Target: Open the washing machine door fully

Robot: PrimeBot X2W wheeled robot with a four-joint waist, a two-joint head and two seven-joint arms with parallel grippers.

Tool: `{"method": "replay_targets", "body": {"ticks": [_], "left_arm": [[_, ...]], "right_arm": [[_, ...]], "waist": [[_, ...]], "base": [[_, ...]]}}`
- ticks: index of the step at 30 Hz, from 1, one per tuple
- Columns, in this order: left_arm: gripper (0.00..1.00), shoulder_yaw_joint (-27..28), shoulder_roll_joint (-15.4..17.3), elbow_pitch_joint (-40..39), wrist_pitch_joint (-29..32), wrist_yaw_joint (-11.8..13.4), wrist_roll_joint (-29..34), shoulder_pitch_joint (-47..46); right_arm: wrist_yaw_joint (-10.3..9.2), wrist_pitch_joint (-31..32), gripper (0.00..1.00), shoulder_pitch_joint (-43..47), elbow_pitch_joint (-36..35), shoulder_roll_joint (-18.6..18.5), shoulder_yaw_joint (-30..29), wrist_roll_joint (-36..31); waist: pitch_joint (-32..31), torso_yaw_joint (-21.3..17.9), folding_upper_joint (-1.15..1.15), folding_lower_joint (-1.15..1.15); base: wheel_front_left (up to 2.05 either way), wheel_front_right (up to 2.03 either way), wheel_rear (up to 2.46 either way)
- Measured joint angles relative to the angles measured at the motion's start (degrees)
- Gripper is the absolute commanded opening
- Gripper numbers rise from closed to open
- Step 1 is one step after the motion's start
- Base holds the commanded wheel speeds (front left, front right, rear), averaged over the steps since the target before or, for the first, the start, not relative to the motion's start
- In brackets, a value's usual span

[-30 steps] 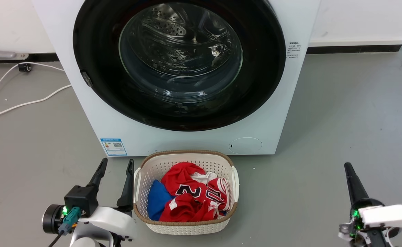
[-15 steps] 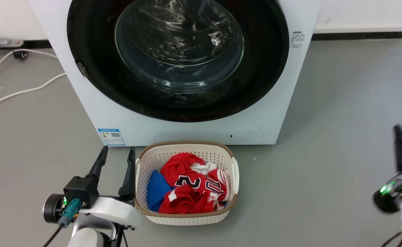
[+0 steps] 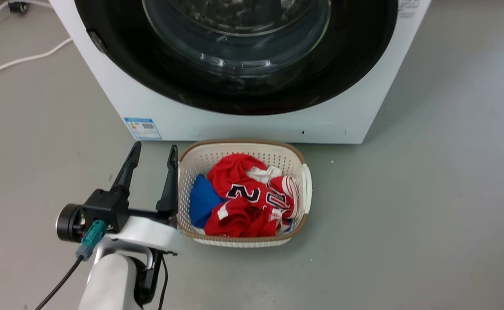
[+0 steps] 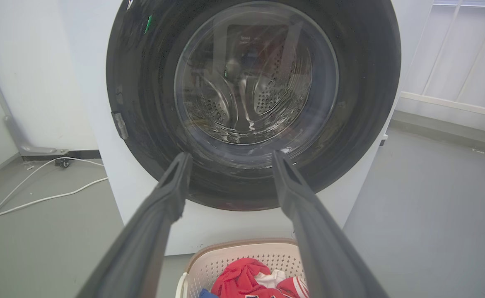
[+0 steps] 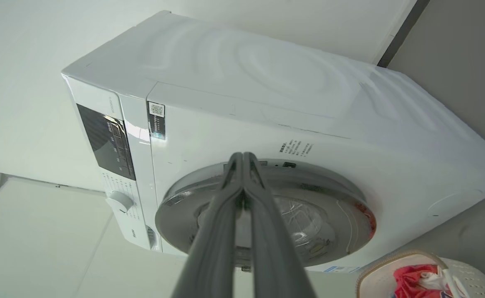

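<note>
I see the washing machine door (image 3: pixel 239 56) slightly ajar on the washing machine (image 3: pixel 243 127), which stands on grey floor (image 3: pixel 406 215) by a white wall (image 4: pixel 27 62). A laundry basket (image 3: pixel 239 142) sits just in front. My left hand (image 3: pixel 155 147) is spread wide and empty beside the basket; my right hand (image 5: pixel 242 155) has its fingers pressed together, gripping nothing.

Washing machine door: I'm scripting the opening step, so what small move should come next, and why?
Probably ease the right gripper forward to the rim of the washing machine door: the door sits slightly ajar on the washing machine, and the gripper, shut, points at that rim, short of it.
</note>
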Motion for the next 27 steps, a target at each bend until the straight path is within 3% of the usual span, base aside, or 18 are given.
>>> {"method": "replay_targets", "body": {"ticks": [4,10,20,27], "left_arm": [[1.00,-1.3,0.0,-0.8,0.0,-0.5,1.0,-1.8],[1.00,-2.5,0.0,-2.1,0.0,-0.8,1.6,-4.3],[1.00,-3.7,-0.6,-4.5,0.0,-1.0,1.7,-6.9],[1.00,-4.2,-1.2,-5.2,0.0,-1.1,1.7,-8.6]], "right_arm": [[0.00,3.7,0.00,-8.3,4.1,-2.9,6.6,-1.8],[0.01,8.3,0.00,-22.4,10.2,-2.9,15.8,-5.5],[0.01,9.6,0.00,-39.0,19.0,2.3,23.7,-10.8],[0.01,10.8,0.00,-45.6,22.0,4.9,26.6,-13.4]], "waist": [[2.8,0.8,0.00,0.00],[6.7,2.0,0.00,0.00],[12.7,4.3,0.00,0.00],[16.9,5.8,0.00,0.00]], "base": [[0.00,0.00,0.00],[0.00,0.00,0.00],[0.00,0.00,0.00],[0.00,0.00,0.00]]}}
